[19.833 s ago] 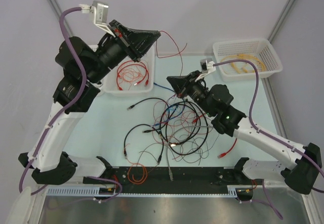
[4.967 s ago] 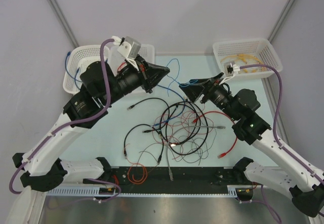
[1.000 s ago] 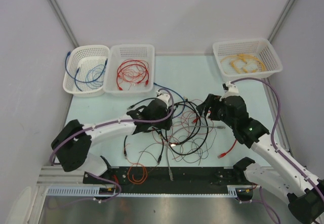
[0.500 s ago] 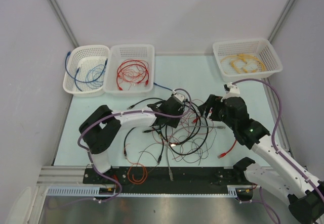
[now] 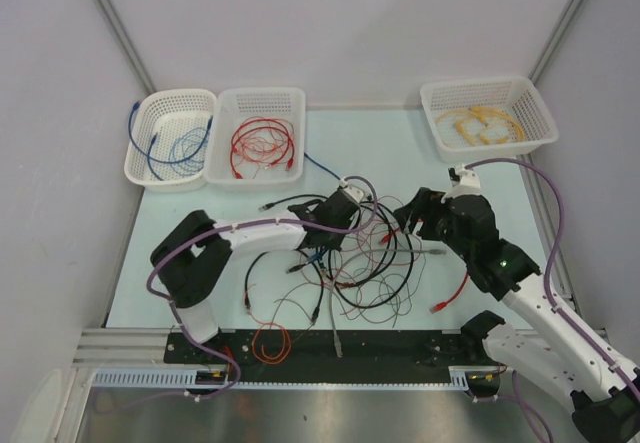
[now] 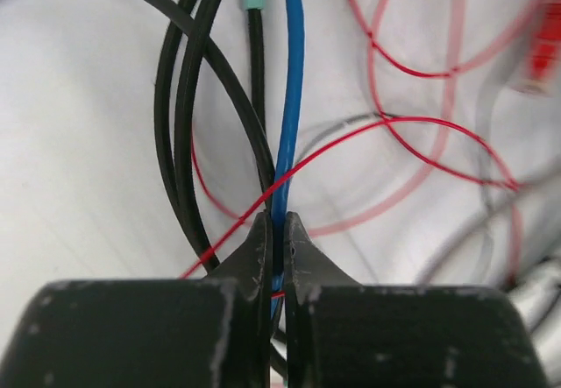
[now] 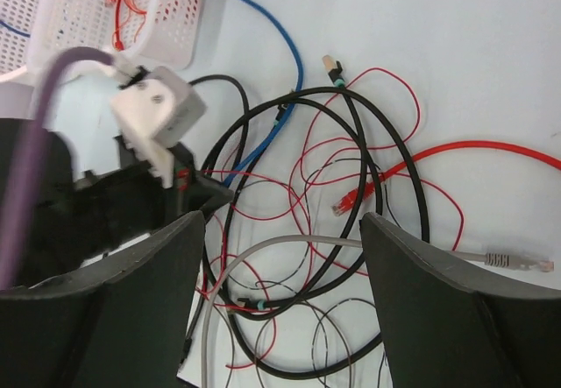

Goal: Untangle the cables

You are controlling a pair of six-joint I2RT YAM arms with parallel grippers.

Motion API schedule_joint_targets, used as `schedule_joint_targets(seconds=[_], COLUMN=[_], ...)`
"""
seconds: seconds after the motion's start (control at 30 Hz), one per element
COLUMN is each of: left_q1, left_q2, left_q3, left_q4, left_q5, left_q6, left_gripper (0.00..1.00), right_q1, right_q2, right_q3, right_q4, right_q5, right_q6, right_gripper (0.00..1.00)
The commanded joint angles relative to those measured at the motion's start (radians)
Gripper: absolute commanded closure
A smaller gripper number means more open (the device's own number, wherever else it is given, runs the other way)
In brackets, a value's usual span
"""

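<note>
Cables jumbled at middle of counter. Left arm folded low, forearm stretched right into heap; left tool pinched together on blue cable. Right arm reaching forward, wrist raised over heap's right edge; right tool spread apart, holding nothing.

Robotics lab test cell. Evidence: two robot arms bolted to a black rail, plain pale partition walls on metal posts, pale-green tabletop bearing white plastic baskets and loose cables.
</note>
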Motion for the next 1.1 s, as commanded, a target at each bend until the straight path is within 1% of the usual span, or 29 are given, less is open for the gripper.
schedule_joint_targets(seconds=[0.0, 0.03, 0.07, 0.13, 0.17, 0.23, 0.27, 0.37, 0.47, 0.6, 0.67, 0.73, 0.8, 0.9, 1.0, 1.07], left_q1=[-0.017, -0.017, -0.017, -0.018, -0.017, -0.017, -0.017, -0.017, -0.017, -0.017, -0.018, -0.017, -0.018, -0.017, -0.018, -0.018], left_q2=[-0.26, -0.295, -0.37, -0.438, -0.487, -0.529, -0.562, -0.625, -0.658, -0.67, -0.671, -0.678, -0.682, -0.694, -0.705, -0.713], left_q3=[-0.016, -0.023, -0.026, -0.035, -0.04, -0.047, -0.059, -0.104, -0.138, -0.148, -0.153, -0.155, -0.156, -0.162, -0.175, -0.191], left_q4=[-0.016, -0.01, -0.005, 0.018, 0.027, 0.039, 0.047, 0.096, 0.135, 0.168, 0.184, 0.193, 0.191, 0.19, 0.187, 0.197], left_q5=[0.075, 0.11, 0.182, 0.273, 0.36, 0.425, 0.493, 0.602, 0.641, 0.73, 0.747, 0.742, 0.735, 0.709, 0.646, 0.603], left_q6=[-0.01, -0.012, -0.01, -0.007, -0.006, -0.01, -0.013, -0.026, -0.032, -0.032, -0.041, -0.047, -0.046, -0.042, -0.05, -0.062], left_gripper=[1.0, 1.0, 1.0, 1.0, 1.0, 1.0, 1.0, 1.0, 1.0, 1.0, 1.0, 1.0, 1.0, 1.0, 1.0, 1.0], right_q1=[0.002, 0.004, 0.002, 0.002, 0.002, 0.002, 0.001, -0.001, -0.002, -0.005, -0.013, -0.013, -0.014, -0.016, -0.014, -0.014], right_q2=[-0.056, -0.062, -0.068, -0.087, -0.09, -0.1, -0.107, -0.125, -0.151, -0.162, -0.124, -0.088, -0.074, -0.108, -0.168, -0.189], right_q3=[-0.001, 0.001, 0.001, 0.002, 0.002, 0.004, 0.004, 0.007, 0.01, 0.017, 0.028, 0.039, 0.042, 0.042, 0.042, 0.04], right_q4=[0.007, 0.012, 0.02, 0.026, 0.03, 0.038, 0.056, 0.104, 0.155, 0.218, 0.242, 0.25, 0.248, 0.216, 0.144, 0.058], right_q5=[0.009, 0.001, -0.005, -0.024, -0.028, -0.05, -0.06, -0.103, -0.12, -0.148, -0.169, -0.215, -0.229, -0.203, -0.148, -0.095], right_q6=[-0.001, 0.001, 0.005, 0.018, 0.022, 0.044, 0.051, 0.087, 0.111, 0.133, 0.151, 0.168, 0.203, 0.228, 0.26, 0.288], right_gripper=[0.23, 0.23, 0.23, 0.22, 0.22, 0.2, 0.2, 0.19, 0.18, 0.17, 0.16, 0.16, 0.16, 0.16, 0.16, 0.16])
